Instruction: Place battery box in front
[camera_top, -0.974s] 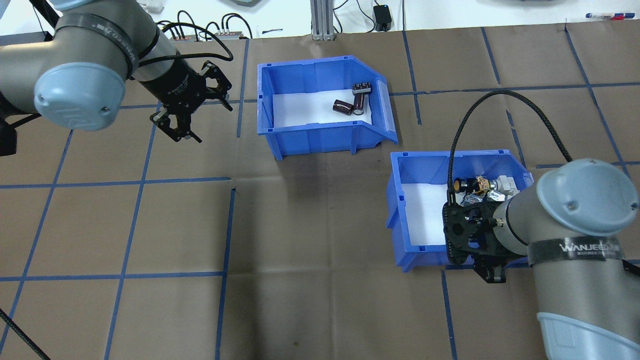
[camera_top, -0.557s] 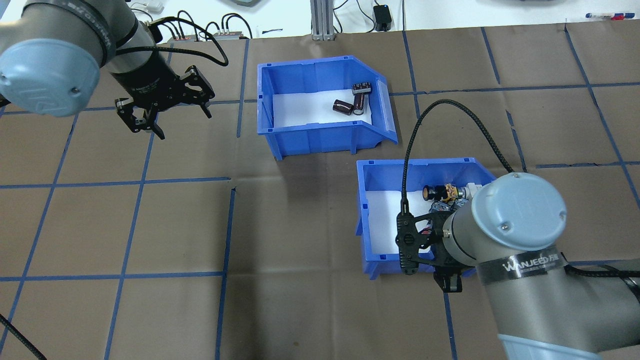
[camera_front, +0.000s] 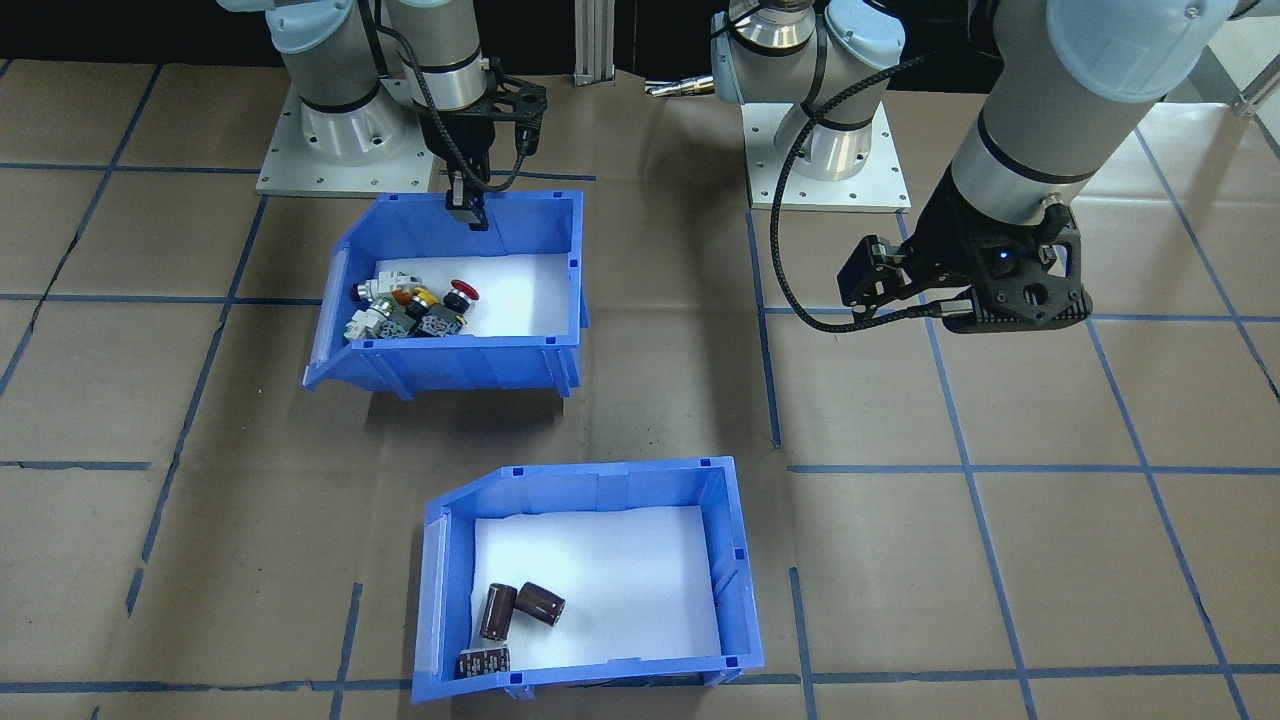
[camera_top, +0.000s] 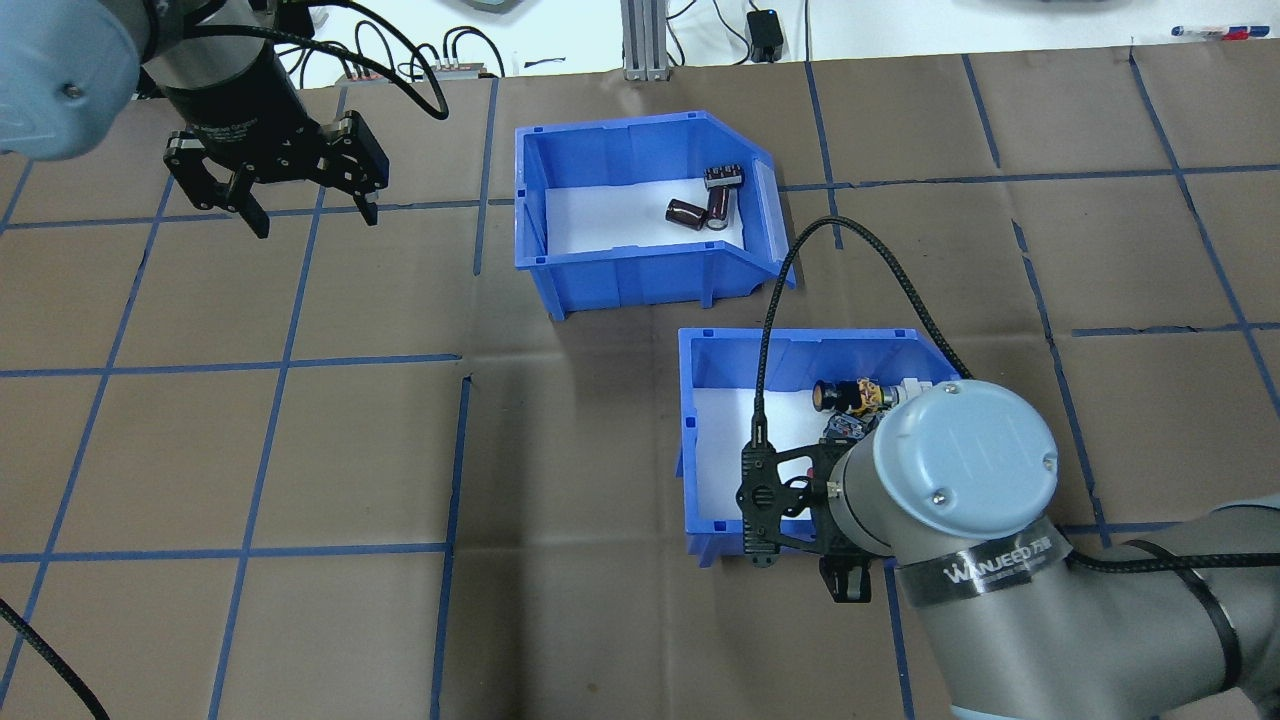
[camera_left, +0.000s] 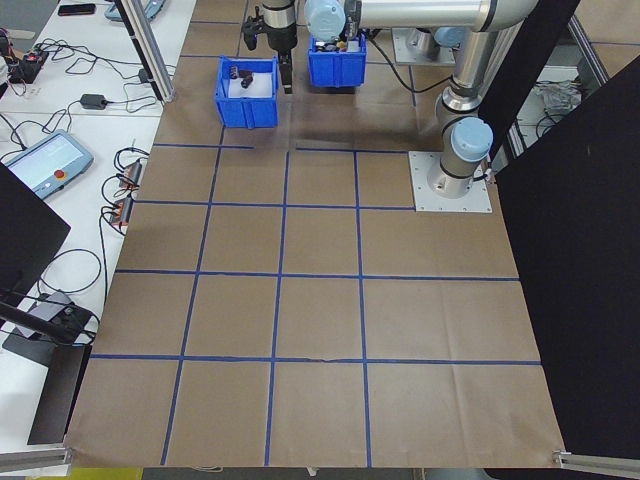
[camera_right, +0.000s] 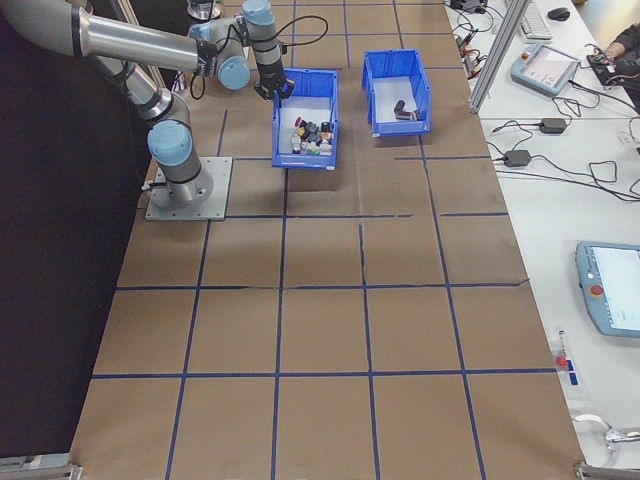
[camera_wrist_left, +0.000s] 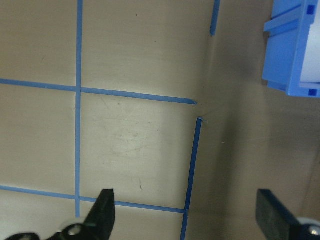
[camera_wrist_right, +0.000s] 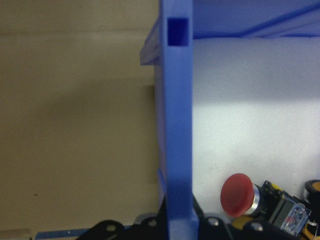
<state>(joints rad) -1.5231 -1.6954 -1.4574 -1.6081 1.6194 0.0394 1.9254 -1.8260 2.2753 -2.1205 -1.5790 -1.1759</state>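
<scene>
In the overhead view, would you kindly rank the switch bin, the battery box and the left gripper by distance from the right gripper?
1. switch bin: its near wall sits in the right gripper.
2. battery box: farther up the table, slightly left.
3. left gripper: far left, over bare table.

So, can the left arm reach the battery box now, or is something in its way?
Probably yes. The left gripper hangs open over bare table, and nothing lies between it and the battery box. The right gripper is shut on the wall of the switch bin, clear of that path.
</scene>
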